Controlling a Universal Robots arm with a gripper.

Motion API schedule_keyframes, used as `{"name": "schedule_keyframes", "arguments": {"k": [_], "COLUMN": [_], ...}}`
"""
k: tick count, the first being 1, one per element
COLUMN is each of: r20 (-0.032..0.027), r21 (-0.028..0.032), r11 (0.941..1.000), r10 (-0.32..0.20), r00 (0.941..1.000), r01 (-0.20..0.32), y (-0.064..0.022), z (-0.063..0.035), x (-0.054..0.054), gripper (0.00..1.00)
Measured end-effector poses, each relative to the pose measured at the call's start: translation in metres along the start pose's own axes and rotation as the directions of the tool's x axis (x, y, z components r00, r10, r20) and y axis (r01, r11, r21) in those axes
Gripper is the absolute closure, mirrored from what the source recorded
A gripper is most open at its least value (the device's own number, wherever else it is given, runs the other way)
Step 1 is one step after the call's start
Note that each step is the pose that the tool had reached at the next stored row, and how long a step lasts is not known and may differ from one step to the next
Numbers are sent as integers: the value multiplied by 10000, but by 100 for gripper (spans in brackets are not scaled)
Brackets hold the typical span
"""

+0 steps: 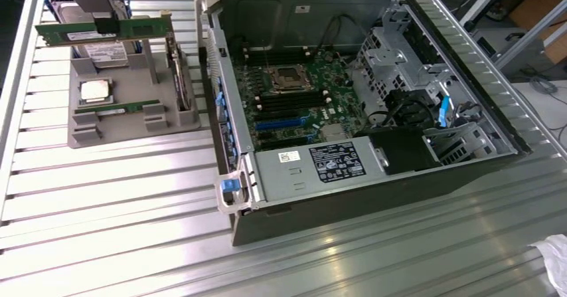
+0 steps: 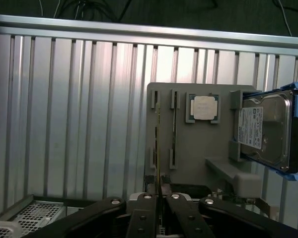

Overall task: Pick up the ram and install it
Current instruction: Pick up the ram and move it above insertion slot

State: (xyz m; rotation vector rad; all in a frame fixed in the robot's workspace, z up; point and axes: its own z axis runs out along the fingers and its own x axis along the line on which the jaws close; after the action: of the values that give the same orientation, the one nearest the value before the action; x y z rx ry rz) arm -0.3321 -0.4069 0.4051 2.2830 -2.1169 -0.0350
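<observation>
A ribbed aluminium table (image 1: 133, 197) runs right across the scene, shining under the lights. Off its far edge at the exterior view's right are metal framing and loose cables.

Biggest thing on it is the open computer case (image 1: 354, 204), lying on its side. Inside there's the motherboard (image 1: 293, 91) with its empty processor socket (image 1: 288, 78). The power supply (image 1: 310, 167) sits at the near end and a metal drive cage (image 1: 399, 58) is along the far side.

Over at the exterior view's left sits the grey holder (image 1: 124, 127), just beside the case. It carries the hard drive (image 1: 97, 52) propped at the back, the square silver CPU chip (image 1: 95, 91) in its pocket, and a second stick (image 1: 115, 107) lying in its slot.

And up above that holder is the claw (image 1: 106, 26), closed on the ram (image 1: 146, 28). The green stick is level, clear of the holder and held near its middle. From the wrist, the two fingers (image 2: 141, 208) pinch it edge-on, with the holder beneath.
</observation>
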Motion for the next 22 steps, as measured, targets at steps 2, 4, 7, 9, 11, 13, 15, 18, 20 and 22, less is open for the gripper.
{"name": "schedule_keyframes", "arguments": {"k": [2, 4, 7, 9, 11, 13, 15, 18, 20, 22], "r20": [0, 0, 0, 0, 0, 0, 0, 0, 0, 0], "r21": [0, 0, 0, 0, 0, 0, 0, 0, 0, -1], "r11": [10000, 10000, 10000, 10000, 10000, 10000, 10000, 10000, 10000, 10000], "r10": [0, 0, 0, 0, 0, 0, 1, 0, 0, 0], "r00": [10000, 10000, 10000, 10000, 10000, 10000, 10000, 10000, 10000, 10000], "r01": [0, 0, 0, 0, 0, 0, -1, 0, 0, 0], "y": [-33, -46, -74, -88, -102, -115, -128, -150, -161, -173], "z": [-1, -2, -3, -3, -3, -4, -4, -5, -6, -6], "x": [2, 3, 6, 7, 8, 9, 9, 11, 12, 13], "gripper": [87, 87, 87, 87, 87, 87, 87, 87, 87, 87]}}
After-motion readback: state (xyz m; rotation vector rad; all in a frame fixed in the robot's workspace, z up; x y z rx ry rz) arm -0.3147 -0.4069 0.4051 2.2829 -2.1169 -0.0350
